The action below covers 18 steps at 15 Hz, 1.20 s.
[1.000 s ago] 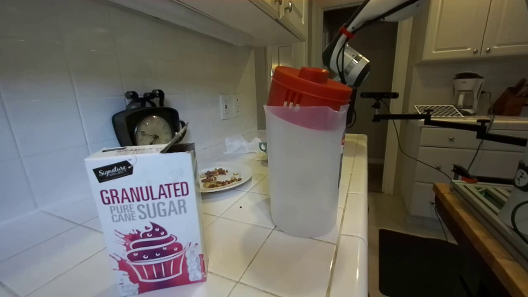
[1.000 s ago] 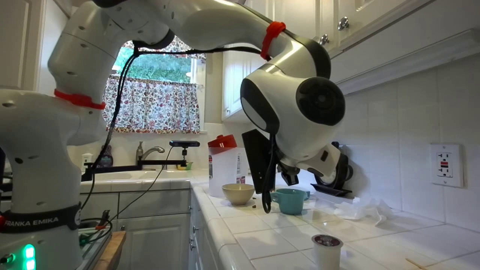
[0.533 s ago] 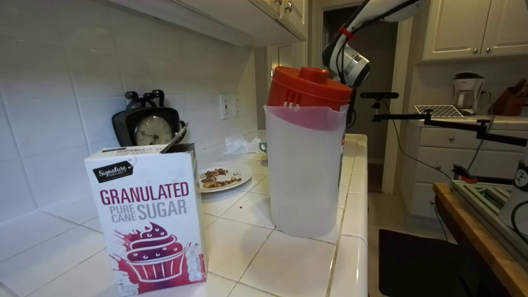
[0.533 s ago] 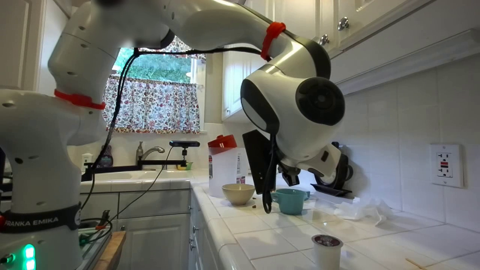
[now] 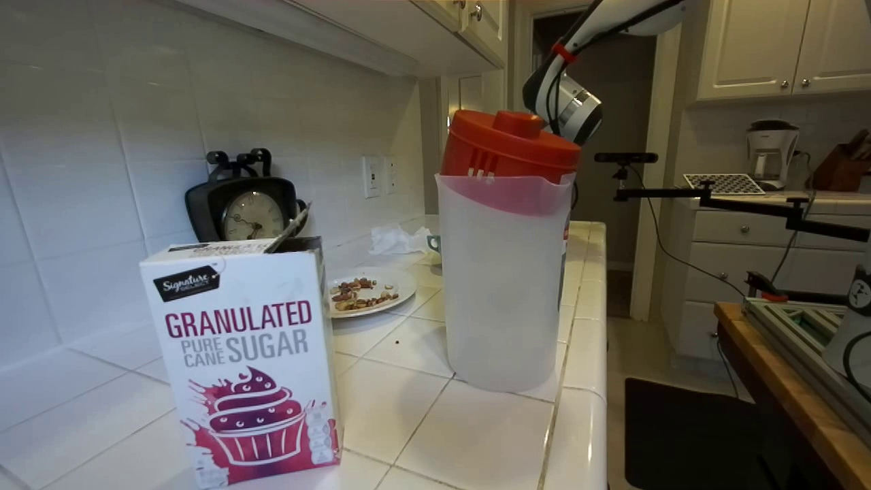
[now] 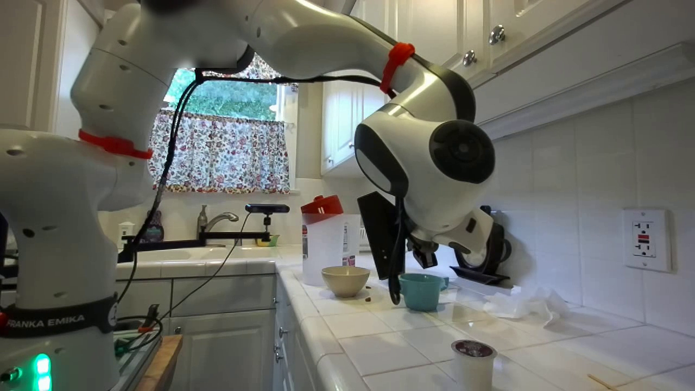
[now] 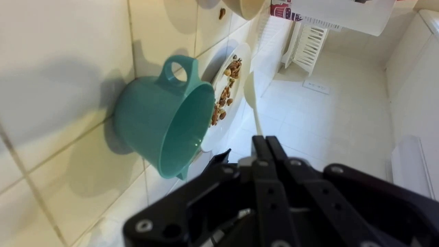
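My gripper [image 7: 266, 139] is shut, and the handle of a pale plastic spoon [image 7: 250, 91] runs into its fingertips in the wrist view. The spoon's bowl points away, beyond a white plate [image 7: 212, 139] of mixed nuts. Beside it stands a teal two-handled cup [image 7: 147, 113], whose inside looks bare apart from small glints. In an exterior view the gripper [image 6: 426, 260] hangs above the cup [image 6: 421, 293] without visible contact; the spoon cannot be made out there. In another exterior view a pitcher hides the gripper.
A tall pitcher [image 5: 500, 292] with a tilted red lid [image 5: 510, 143] stands near the counter edge. An open sugar box [image 5: 245, 354], a clock [image 5: 252, 214], a cream bowl [image 6: 345, 282], a coffee pod [image 6: 474, 366] and crumpled paper [image 6: 524, 304] share the counter. Cabinets [image 6: 440, 32] hang overhead.
The arm has moved slightly, with the gripper staying at about the same height in an exterior view where the cup shows. Cup, plate and pitcher stay where they were.
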Each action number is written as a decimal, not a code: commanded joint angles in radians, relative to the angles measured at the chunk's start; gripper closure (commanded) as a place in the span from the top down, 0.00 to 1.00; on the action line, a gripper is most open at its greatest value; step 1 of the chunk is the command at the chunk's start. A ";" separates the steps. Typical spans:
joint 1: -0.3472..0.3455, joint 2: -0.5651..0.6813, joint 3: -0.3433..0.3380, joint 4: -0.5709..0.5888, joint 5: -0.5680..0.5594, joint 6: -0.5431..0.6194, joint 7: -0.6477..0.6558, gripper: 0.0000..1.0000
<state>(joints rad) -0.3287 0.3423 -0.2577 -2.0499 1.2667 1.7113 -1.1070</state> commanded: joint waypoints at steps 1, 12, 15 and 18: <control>0.009 0.042 0.020 0.052 0.041 0.008 -0.010 0.01; 0.008 0.089 0.031 0.115 0.040 0.002 0.010 0.01; 0.001 0.137 0.035 0.184 0.041 -0.001 0.024 0.01; -0.008 0.192 0.043 0.270 0.038 -0.014 0.042 0.01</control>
<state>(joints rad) -0.3191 0.4684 -0.2284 -1.8762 1.2938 1.7277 -1.0926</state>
